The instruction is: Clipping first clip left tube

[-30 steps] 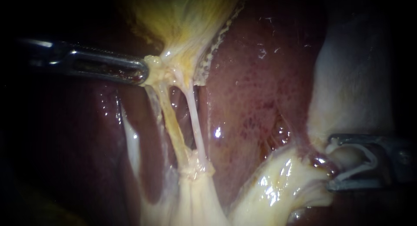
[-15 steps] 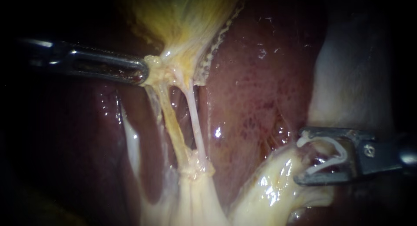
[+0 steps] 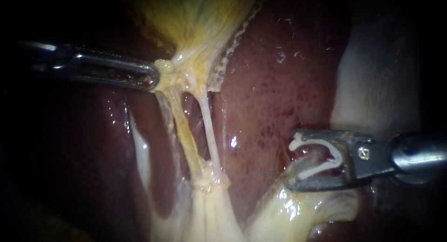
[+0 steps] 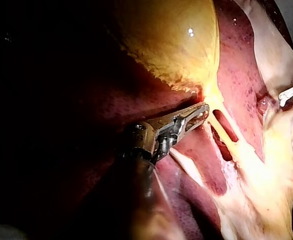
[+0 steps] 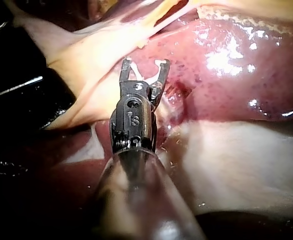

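My left instrument (image 3: 156, 79) comes in from the left, its jaws shut on the pale tissue at the neck of the yellow gallbladder (image 3: 195, 18), holding it taut; the left wrist view shows the same grip (image 4: 201, 112). Two thin tubes run down from there: the yellowish left tube (image 3: 184, 135) and the whiter right tube (image 3: 210, 135). My right instrument (image 3: 292, 159) is well to the right of both tubes, over liver and fat. Its wide-set jaws carry a white clip (image 3: 337, 156), also seen between them in the right wrist view (image 5: 144, 77). Neither tube touches the clip.
Dark red liver (image 3: 274, 84) fills the middle, between the tubes and my right instrument. Glossy yellow-white fat (image 3: 298, 209) lies under the right jaws and where the tubes meet (image 3: 209, 177). A pale sheet of tissue (image 3: 377, 84) rises at the right.
My right instrument has moved leftward and slightly up over the fat, toward the tubes, with more of its shaft now showing. The left instrument and the tubes hold still.
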Action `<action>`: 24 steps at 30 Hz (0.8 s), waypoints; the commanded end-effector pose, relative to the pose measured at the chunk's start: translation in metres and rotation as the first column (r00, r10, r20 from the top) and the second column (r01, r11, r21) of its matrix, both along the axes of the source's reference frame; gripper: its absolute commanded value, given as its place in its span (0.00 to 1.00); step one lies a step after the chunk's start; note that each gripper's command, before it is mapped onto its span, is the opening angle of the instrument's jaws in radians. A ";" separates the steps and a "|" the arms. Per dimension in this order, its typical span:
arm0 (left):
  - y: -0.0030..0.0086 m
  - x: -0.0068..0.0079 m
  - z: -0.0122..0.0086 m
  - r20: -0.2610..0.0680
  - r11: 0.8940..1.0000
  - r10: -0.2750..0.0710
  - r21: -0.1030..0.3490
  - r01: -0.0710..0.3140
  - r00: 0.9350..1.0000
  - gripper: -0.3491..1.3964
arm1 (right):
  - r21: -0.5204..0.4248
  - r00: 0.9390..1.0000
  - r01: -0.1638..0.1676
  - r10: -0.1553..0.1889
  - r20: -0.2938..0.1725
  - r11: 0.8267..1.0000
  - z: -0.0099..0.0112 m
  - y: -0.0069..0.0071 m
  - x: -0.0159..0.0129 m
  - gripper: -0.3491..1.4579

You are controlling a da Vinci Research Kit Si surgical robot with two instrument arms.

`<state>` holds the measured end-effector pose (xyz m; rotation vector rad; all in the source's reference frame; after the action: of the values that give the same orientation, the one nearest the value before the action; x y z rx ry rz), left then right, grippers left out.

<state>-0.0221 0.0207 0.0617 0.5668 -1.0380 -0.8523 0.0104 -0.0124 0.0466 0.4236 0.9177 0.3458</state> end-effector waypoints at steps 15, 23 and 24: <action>0.0000 -0.0001 0.0000 0.000 1.000 -0.001 0.000 0.001 1.000 0.00 | 0.123 0.997 0.058 -0.051 -0.062 0.991 0.0016 0.0013 0.0044 0.47; -0.0001 -0.0001 0.0001 -0.001 1.000 -0.001 -0.001 0.001 1.000 0.00 | 0.174 0.995 0.081 -0.069 -0.077 0.981 0.0023 0.0018 0.0065 0.46; -0.0001 -0.0001 0.0001 -0.001 1.000 -0.001 -0.001 0.001 1.000 0.00 | 0.188 0.995 0.083 -0.070 -0.078 0.979 0.0024 0.0018 0.0069 0.46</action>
<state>-0.0222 0.0206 0.0618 0.5653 -1.0381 -0.8529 0.0176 -0.0105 0.0491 0.6591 0.9375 0.3525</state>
